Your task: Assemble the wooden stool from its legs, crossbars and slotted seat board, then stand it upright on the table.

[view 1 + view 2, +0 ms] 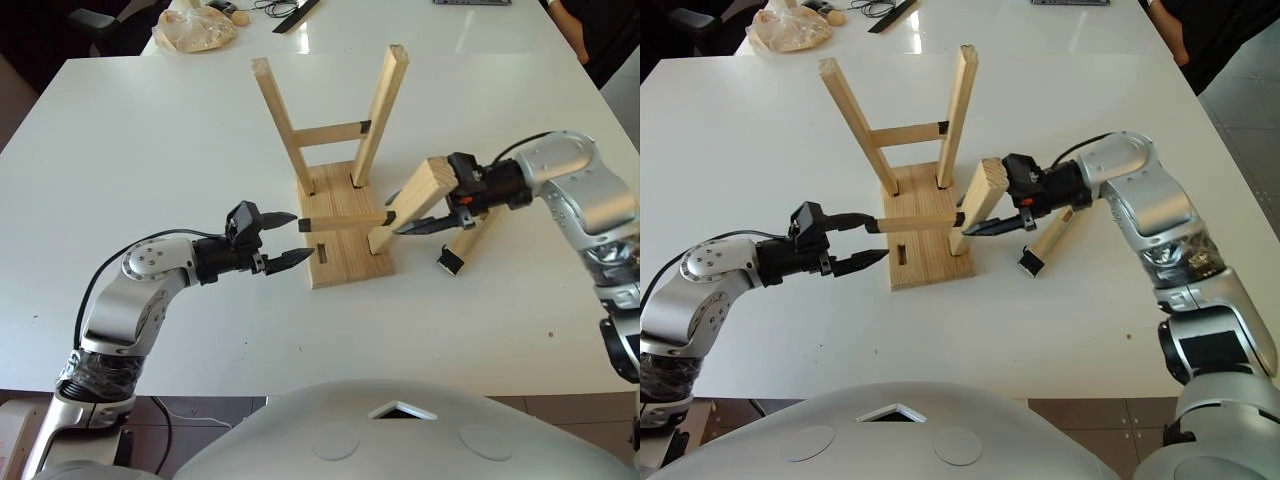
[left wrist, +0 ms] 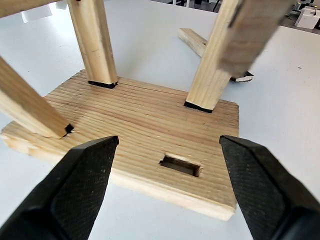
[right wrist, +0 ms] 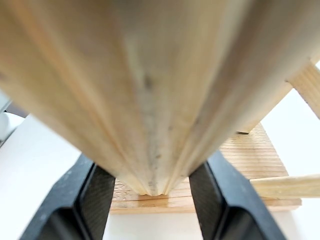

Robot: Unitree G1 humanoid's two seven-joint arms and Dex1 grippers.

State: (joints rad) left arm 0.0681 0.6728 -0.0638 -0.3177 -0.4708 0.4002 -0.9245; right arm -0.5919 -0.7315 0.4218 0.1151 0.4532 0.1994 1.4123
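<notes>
1. The seat board (image 1: 345, 262) lies flat on the white surface (image 1: 150, 150) with its slotted face up, so the legs can be pushed in from above.
2. Two far legs (image 1: 283, 125) stand in the slots along the seat board's far edge. They lean apart, and a far crossbar (image 1: 328, 133) ties them together, which looks to be why they stand unaided.
3. The right gripper (image 1: 405, 215) is over the seat board's near right corner. Its fingers (image 3: 95, 200) are clamped on the third leg (image 1: 412, 200).
4. That leg is tilted, with its foot at the corner. I cannot tell whether the foot has entered its slot.
5. A second crossbar (image 1: 345, 220) juts from the third leg across the seat board. Its dark-tipped free end hangs unsupported above the near left corner, waiting for a mate.
6. The left gripper (image 1: 303, 236) hovers just off the seat board's near left edge. Its fingers (image 2: 85, 185) are spread apart and hold nothing.
7. They straddle the line to the empty slot (image 2: 181, 165), probably ready to steady the board or the crossbar end.
8. A loose leg (image 1: 468, 245) lies on the surface just to the right of the seat board, under the right arm. By my reckoning it belongs in that empty slot.
9. The stool is roughly half built and has not yet been turned upright.
</notes>
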